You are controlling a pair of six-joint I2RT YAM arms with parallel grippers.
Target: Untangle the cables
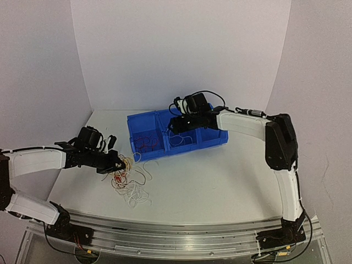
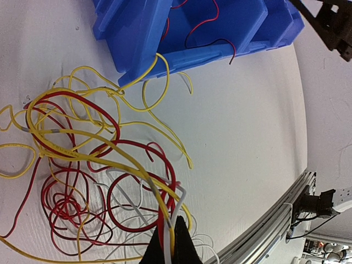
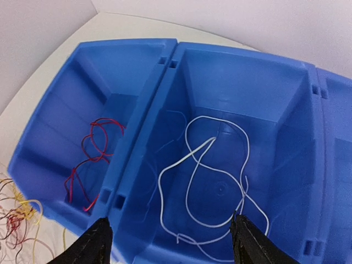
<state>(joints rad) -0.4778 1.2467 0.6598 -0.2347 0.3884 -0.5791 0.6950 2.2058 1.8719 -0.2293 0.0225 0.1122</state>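
The left gripper (image 2: 170, 245) is clenched on yellow and white strands of the tangled cables (image 1: 129, 179), which lie near the left edge of the tabletop (image 1: 220, 181), just in front of the blue bin (image 1: 133, 132). The right gripper (image 3: 170, 245) hangs released, fingers wide apart, over the bin's middle compartment. There 1 white cable (image 3: 190, 181) lies loose, and 1 dark red cable (image 3: 93, 154) lies in the compartment nearer the tangle.

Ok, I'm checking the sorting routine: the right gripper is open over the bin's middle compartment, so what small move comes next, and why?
Probably raise the right gripper clear of the blue bin. It is open and the white cable lies loose on the compartment floor, so the drop looks done; the left gripper is shut on strands of the tangle.
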